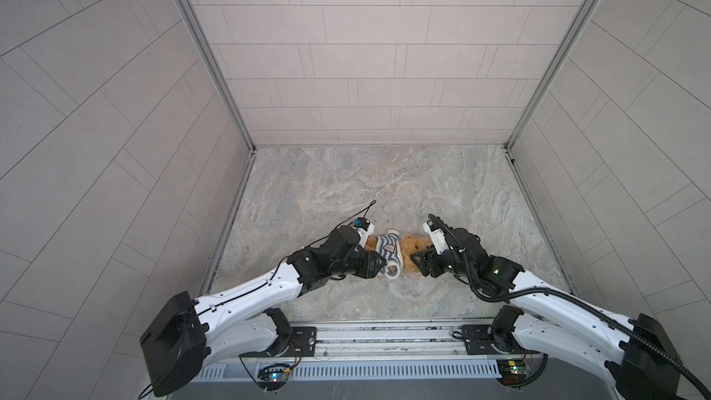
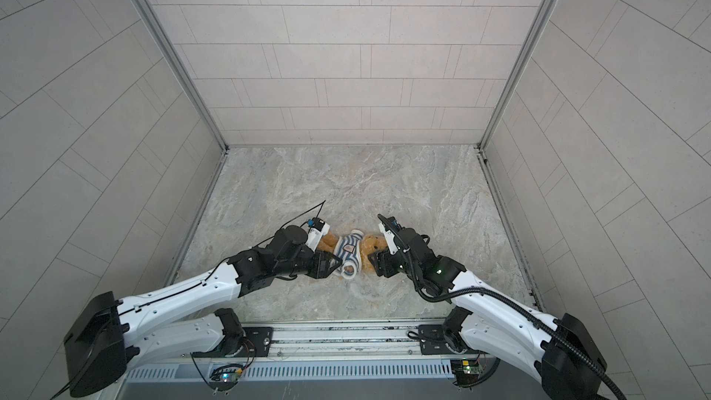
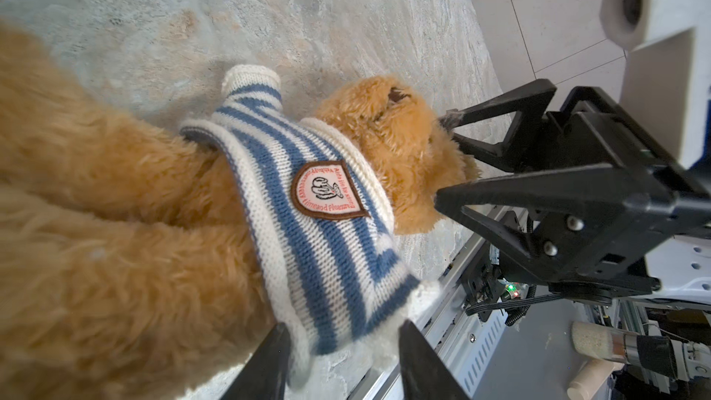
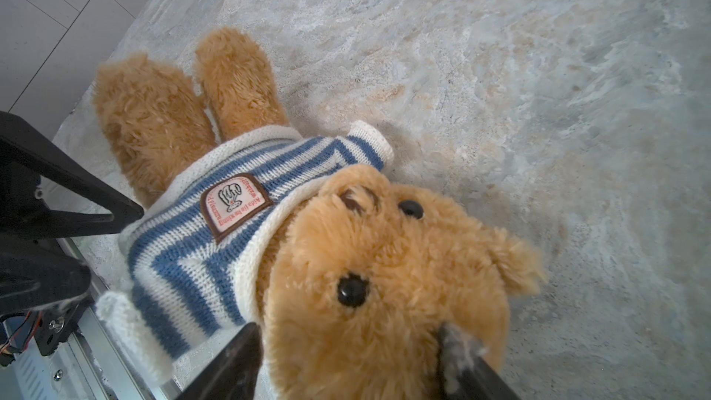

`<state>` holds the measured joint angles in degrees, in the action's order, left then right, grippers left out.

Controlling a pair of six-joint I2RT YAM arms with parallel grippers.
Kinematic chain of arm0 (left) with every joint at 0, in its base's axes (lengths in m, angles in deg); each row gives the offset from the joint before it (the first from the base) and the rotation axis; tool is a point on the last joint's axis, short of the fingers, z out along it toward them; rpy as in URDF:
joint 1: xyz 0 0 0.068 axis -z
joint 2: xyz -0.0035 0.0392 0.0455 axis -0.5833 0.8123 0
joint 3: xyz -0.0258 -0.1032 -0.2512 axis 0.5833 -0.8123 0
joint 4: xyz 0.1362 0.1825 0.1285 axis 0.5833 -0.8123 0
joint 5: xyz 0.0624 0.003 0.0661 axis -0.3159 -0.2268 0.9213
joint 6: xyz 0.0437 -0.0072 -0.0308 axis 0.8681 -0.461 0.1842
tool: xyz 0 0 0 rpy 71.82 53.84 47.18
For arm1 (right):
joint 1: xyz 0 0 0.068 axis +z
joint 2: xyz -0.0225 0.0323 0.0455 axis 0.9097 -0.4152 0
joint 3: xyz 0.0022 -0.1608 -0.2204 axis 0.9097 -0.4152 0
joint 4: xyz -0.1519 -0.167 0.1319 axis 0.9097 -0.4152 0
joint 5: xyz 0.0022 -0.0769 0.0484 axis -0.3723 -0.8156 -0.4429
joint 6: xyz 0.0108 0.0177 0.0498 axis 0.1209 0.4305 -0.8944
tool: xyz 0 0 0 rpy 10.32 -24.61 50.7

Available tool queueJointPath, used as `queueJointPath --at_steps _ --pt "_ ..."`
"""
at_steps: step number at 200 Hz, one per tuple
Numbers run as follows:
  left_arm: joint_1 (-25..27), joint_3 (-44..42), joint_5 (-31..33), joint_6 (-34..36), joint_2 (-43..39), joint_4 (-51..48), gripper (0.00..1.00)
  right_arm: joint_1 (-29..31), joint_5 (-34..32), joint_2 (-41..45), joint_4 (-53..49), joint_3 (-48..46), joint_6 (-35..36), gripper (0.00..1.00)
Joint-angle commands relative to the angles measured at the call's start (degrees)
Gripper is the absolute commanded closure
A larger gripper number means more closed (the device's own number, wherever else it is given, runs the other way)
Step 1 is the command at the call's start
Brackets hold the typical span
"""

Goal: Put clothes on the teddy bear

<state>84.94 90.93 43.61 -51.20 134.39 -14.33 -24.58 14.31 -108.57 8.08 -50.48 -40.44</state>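
At the near edge, a grey metal rail [image 1: 384,334] carrying both arm bases is noted. Just beyond it, at the front middle of the grey marble-patterned counter [image 1: 384,186], the small fluffy golden-brown plush teddy bear [image 4: 404,255] is laid on its back. In both top views the head is turned to the right and the legs to the left. A blue-and-white striped knitted sweater [image 3: 319,255] is worn over the torso, and a shield-shaped patch [image 4: 234,205] is shown on the chest. The left gripper [image 3: 343,324] is seen partly spread, with the near sleeve [image 4: 161,302] lying between its fingers; a pinch cannot be confirmed. The right gripper [image 4: 348,327] is spread wide and clasped on the head, the fur touched on both sides. Farther back, the counter is bounded by pale tiled walls [image 1: 384,51].
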Motion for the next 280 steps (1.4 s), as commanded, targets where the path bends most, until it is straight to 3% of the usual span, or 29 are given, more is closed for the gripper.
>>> queueJointPath --at_steps 1,55,98,136,168,280 --pt "-1.66 3.69 -0.88 2.53 0.37 -2.67 0.51 0.34 0.44 1.06 0.70 -1.28 -0.06 0.27" --pt "-2.03 9.49 -3.15 4.12 11.80 -0.78 0.59 0.41 0.62 2.59 0.03 -1.18 -0.88 0.28" --pt "0.76 3.95 -3.13 2.23 16.60 4.67 0.67 0.09 -0.66 8.77 -4.77 3.87 -3.79 0.25" --pt "6.26 -1.13 -0.69 -1.55 18.98 10.14 0.71 -1.48 0.64 5.82 -6.46 6.99 -5.01 0.24" --pt "7.17 -6.17 -0.17 -5.40 20.83 17.43 0.73 -3.03 0.26 4.87 -6.11 4.80 -6.41 0.24" --pt "7.19 -11.28 0.29 -7.13 24.91 25.63 0.77 -9.50 7.02 9.66 -5.12 -4.07 -11.41 0.15"
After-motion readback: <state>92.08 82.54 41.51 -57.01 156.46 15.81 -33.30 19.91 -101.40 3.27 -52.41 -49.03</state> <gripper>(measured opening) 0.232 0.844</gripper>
